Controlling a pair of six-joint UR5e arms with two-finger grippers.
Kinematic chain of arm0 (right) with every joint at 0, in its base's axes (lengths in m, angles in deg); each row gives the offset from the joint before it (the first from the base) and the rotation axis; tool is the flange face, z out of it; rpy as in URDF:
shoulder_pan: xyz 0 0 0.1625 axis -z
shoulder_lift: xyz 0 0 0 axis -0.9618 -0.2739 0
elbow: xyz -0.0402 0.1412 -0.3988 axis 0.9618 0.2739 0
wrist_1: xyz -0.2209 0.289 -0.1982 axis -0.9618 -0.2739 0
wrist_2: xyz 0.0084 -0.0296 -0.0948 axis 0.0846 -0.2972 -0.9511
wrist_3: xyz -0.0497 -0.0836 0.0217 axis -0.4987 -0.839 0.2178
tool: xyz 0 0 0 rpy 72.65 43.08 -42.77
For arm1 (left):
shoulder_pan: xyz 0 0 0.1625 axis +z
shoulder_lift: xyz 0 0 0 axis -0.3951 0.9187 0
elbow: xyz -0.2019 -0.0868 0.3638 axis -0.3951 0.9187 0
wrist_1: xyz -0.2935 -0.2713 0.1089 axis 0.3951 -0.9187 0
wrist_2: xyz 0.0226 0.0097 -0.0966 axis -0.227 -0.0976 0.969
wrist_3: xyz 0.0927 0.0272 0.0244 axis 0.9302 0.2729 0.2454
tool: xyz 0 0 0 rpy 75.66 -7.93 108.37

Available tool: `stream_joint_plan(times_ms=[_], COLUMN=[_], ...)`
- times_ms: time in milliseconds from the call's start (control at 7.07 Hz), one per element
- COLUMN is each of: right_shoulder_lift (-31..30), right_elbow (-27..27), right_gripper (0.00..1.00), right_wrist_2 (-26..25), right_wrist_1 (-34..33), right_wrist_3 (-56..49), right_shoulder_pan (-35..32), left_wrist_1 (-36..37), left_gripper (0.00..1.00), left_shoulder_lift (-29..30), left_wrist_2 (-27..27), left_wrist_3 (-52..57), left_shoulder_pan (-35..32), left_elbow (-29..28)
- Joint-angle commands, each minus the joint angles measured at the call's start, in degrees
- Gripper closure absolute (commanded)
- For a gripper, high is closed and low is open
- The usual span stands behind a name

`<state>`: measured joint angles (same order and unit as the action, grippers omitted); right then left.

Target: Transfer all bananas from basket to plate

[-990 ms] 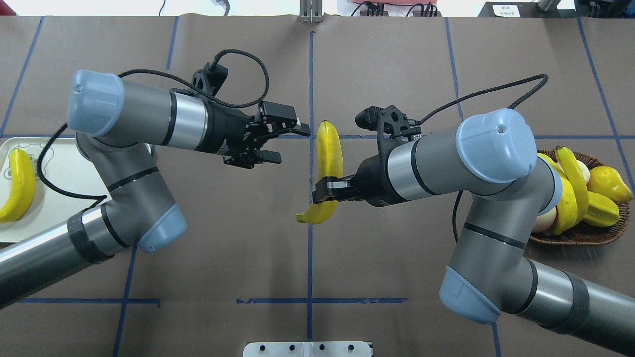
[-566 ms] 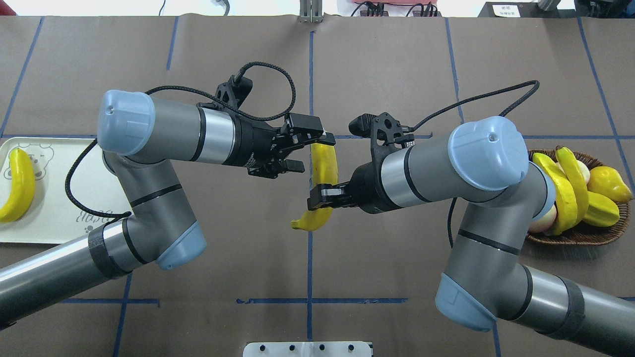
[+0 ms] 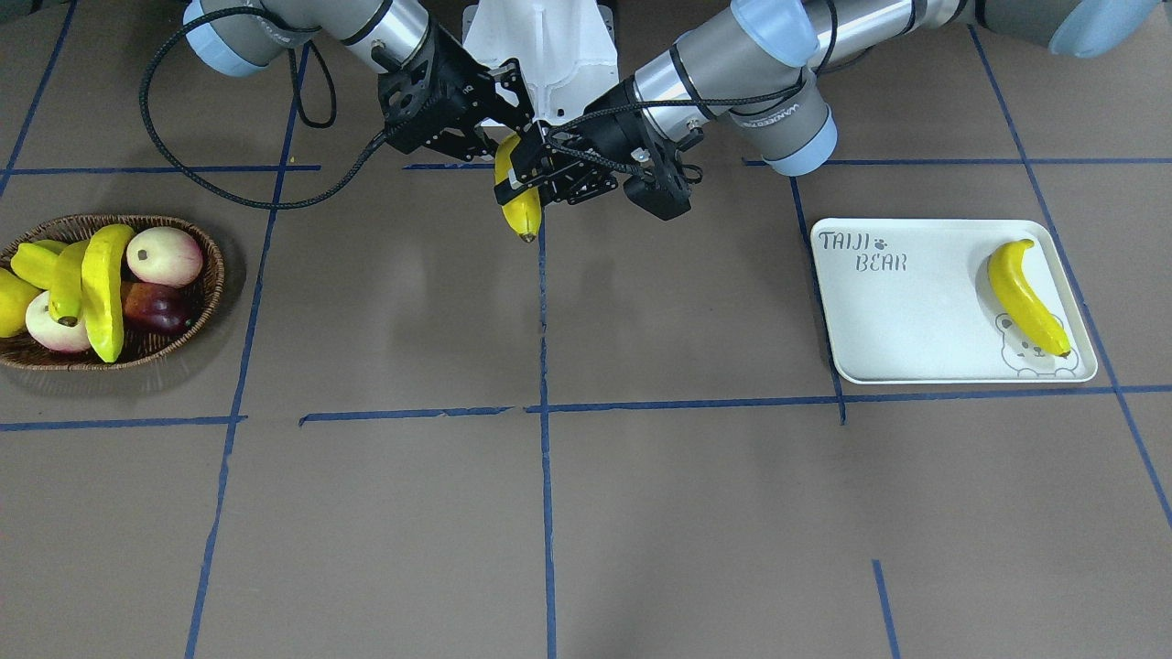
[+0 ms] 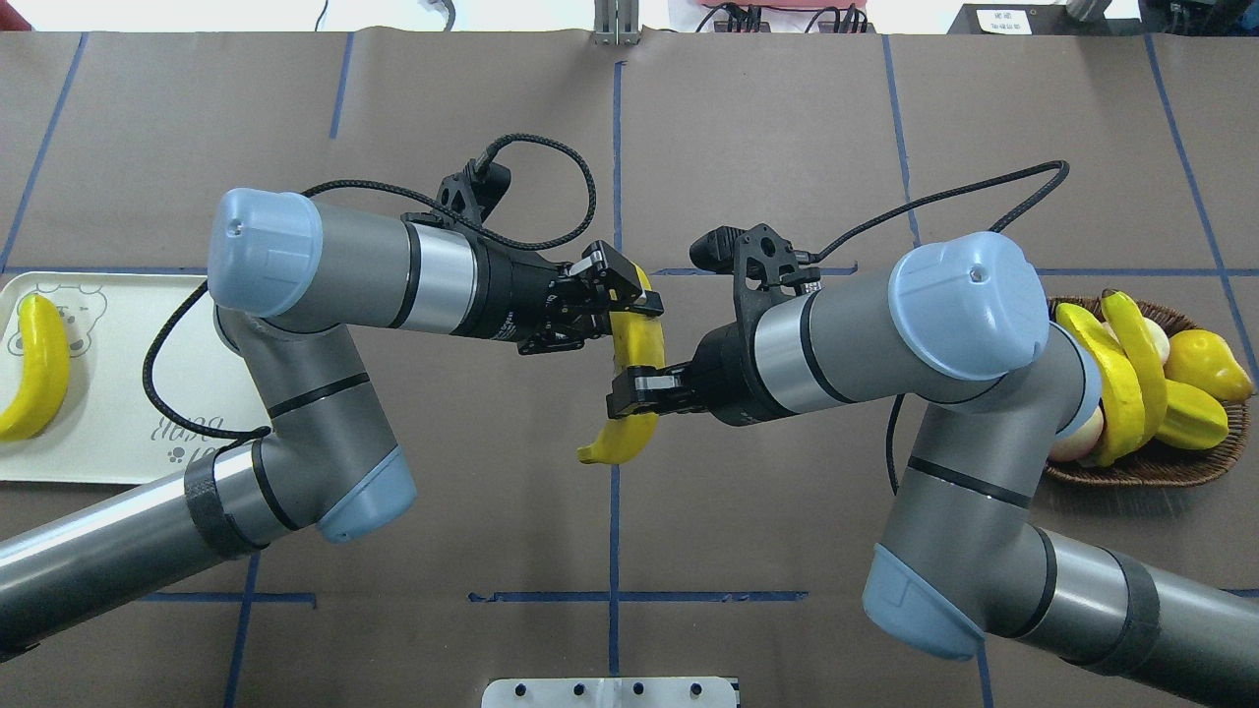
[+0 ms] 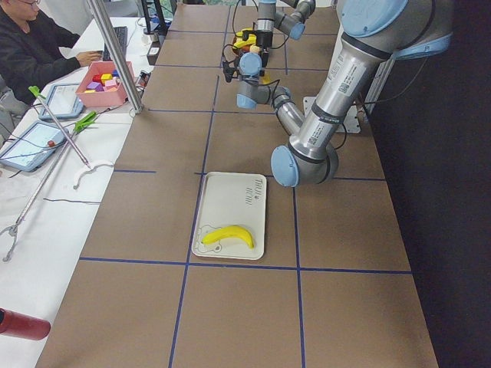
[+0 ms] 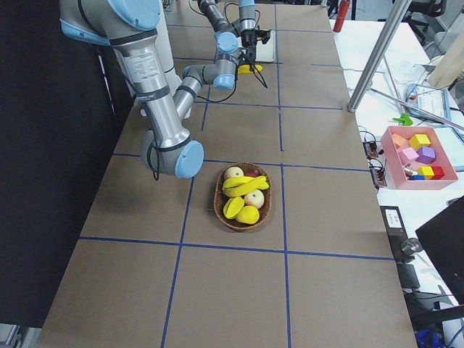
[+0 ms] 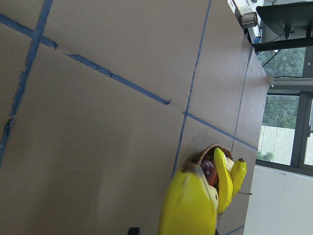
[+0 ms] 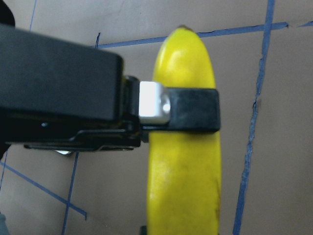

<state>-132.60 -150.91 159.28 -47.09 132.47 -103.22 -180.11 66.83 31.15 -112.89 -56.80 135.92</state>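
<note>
As left claw (image 4: 622, 311) closes in, right claw (image 4: 629, 389) clenches 1 glossy, curved yellow banana (image 4: 639, 340) — aloft.

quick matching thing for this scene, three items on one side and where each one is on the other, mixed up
Column one:
1 held banana
2 plate banana
3 basket

Column two:
a on the plate, by the bear drawing
b holds mixed fruit
c mid-air, clamped in the right gripper

Pairs: 1-c, 2-a, 3-b
</note>
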Motion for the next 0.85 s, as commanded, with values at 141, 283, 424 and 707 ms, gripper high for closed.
stream_joint_plan(times_ms=[141, 283, 424, 707], right_shoulder_lift=[0.49, 0.49, 0.49, -1.95], right_elbow=[-0.05, -0.31, -0.58, -5.21], right_gripper=[0.0, 0.0, 0.0, 0.0], right_wrist_2=[-0.04, 0.05, 0.48, 1.27], right_wrist_1=[-0.05, -0.05, -0.05, -1.1], right_wrist_3=[1.38, 1.47, 1.39, 1.47], right_shoulder_pan=[-0.15, -0.41, -1.11, -2.6], left_wrist_1=[3.61, 3.7, 3.96, 15.06], left_gripper=[1.0, 1.0, 1.0, 1.0], left_shoulder_lift=[-0.26, -0.44, -0.79, -2.36], left_wrist_2=[0.35, 0.35, 0.35, 4.27], left_wrist_3=[-0.38, -0.29, -0.29, 0.76], left_shoulder_pan=[-0.04, -0.13, -0.65, -6.25], left_elbow=[2.45, 2.45, 2.45, 2.45])
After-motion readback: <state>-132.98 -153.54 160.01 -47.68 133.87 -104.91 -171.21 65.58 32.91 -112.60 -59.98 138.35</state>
